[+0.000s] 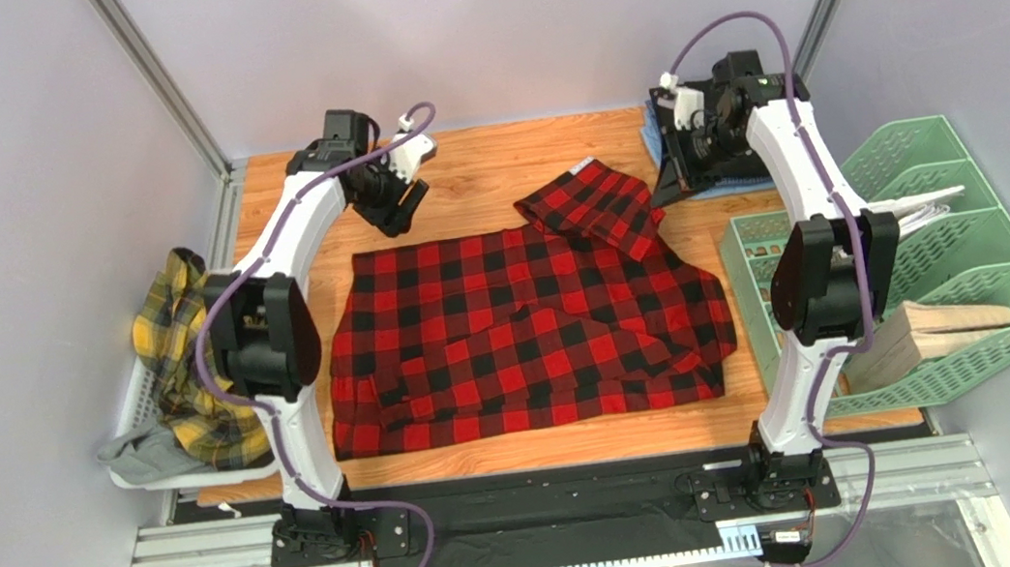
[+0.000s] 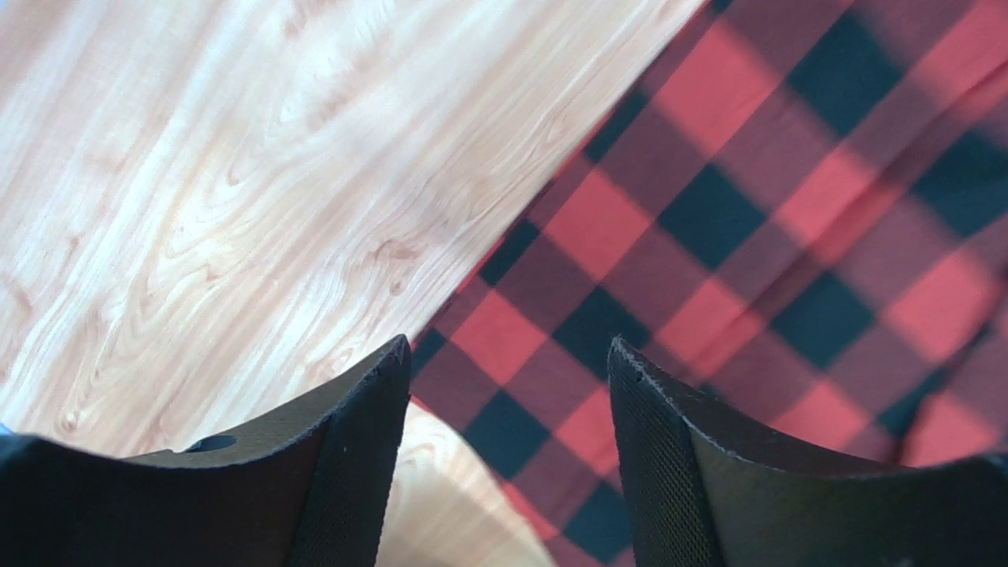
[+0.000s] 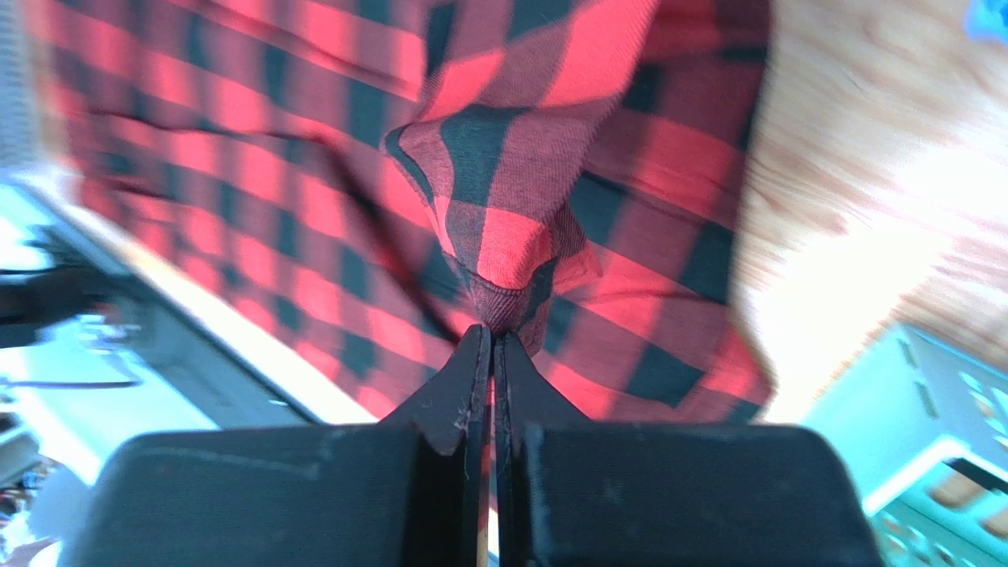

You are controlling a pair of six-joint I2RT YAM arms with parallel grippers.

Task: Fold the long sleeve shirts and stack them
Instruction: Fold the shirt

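Note:
A red-and-black check long sleeve shirt [image 1: 518, 333] lies spread across the middle of the wooden table. Its far right part [image 1: 596, 206] is lifted and folded back. My right gripper [image 1: 668, 192] is shut on that bunched cloth [image 3: 509, 142], which is pinched between the closed fingertips of the right gripper [image 3: 491, 333]. My left gripper [image 1: 404, 214] hovers over the shirt's far left corner. In the wrist view the left gripper [image 2: 509, 345] is open, with the shirt's edge [image 2: 757, 201] below the gap and nothing gripped. A yellow-and-dark plaid shirt [image 1: 191, 354] lies crumpled at the left.
The plaid shirt sits in a white tray [image 1: 140, 471] off the table's left edge, with a grey cloth [image 1: 137, 446] beside it. Green mesh racks [image 1: 954, 254] holding a wooden block [image 1: 935, 327] stand at the right. A blue object [image 1: 654, 135] lies at the back right.

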